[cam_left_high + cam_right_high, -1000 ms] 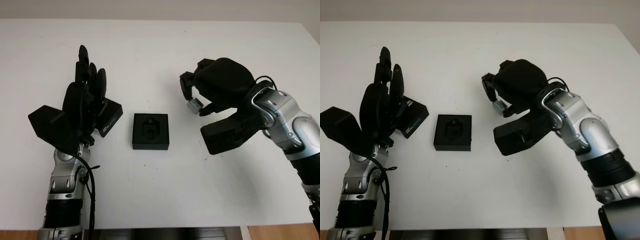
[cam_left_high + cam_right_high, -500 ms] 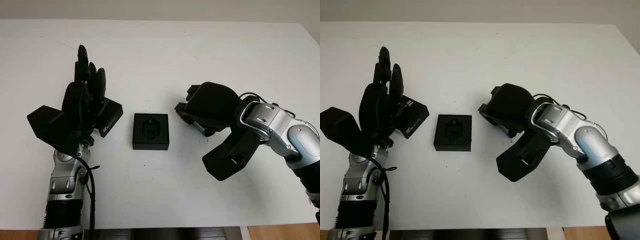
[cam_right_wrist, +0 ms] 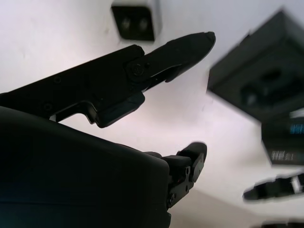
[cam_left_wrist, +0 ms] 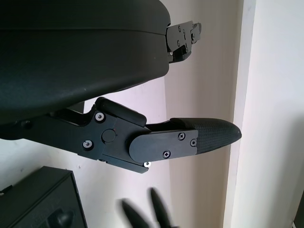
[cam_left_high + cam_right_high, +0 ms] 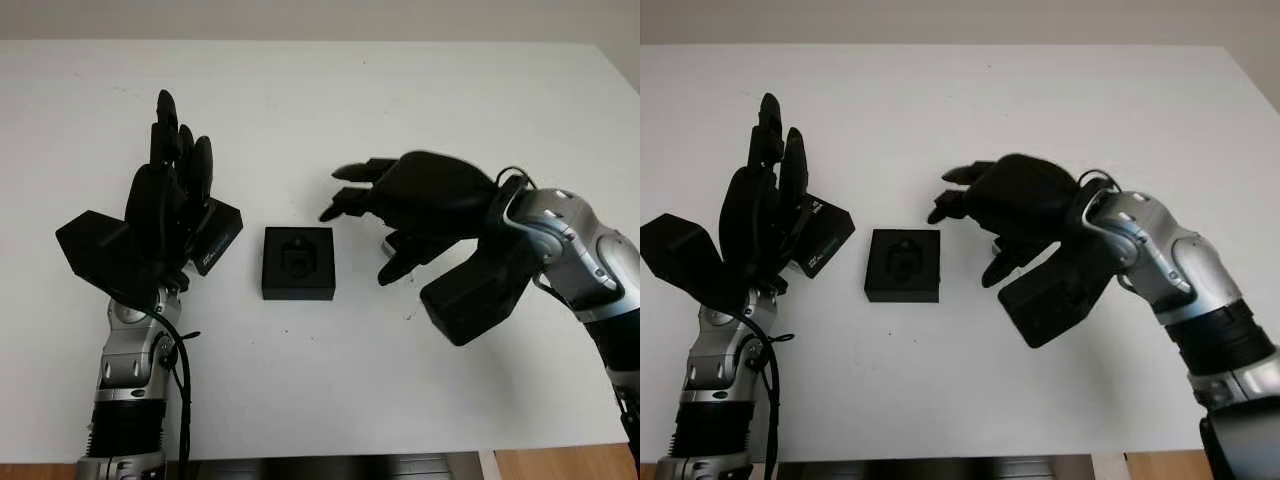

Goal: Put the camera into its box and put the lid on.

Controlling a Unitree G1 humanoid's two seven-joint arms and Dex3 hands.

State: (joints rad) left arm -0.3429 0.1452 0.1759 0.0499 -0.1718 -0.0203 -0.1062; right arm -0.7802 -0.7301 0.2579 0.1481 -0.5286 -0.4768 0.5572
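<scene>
- The black box (image 5: 298, 263) sat open near the middle of the white tabletop (image 5: 320, 90), its moulded insert showing.
- The box's lid (image 5: 213, 236), black with small white print, lay just left of the box, partly hidden behind the left hand (image 5: 170, 200).
- The left hand was held upright over the lid, open and holding nothing.
- The right hand (image 5: 400, 205) hovered just right of the box, open and holding nothing, with its fingertips reaching toward the box's upper right corner.
- The small silver-edged camera (image 3: 135, 20) lay on the tabletop beneath the right hand, apart from the fingers; from the head it showed as a pale sliver (image 5: 392, 243) under the palm.
- The camera was outside the box, to its right.
</scene>
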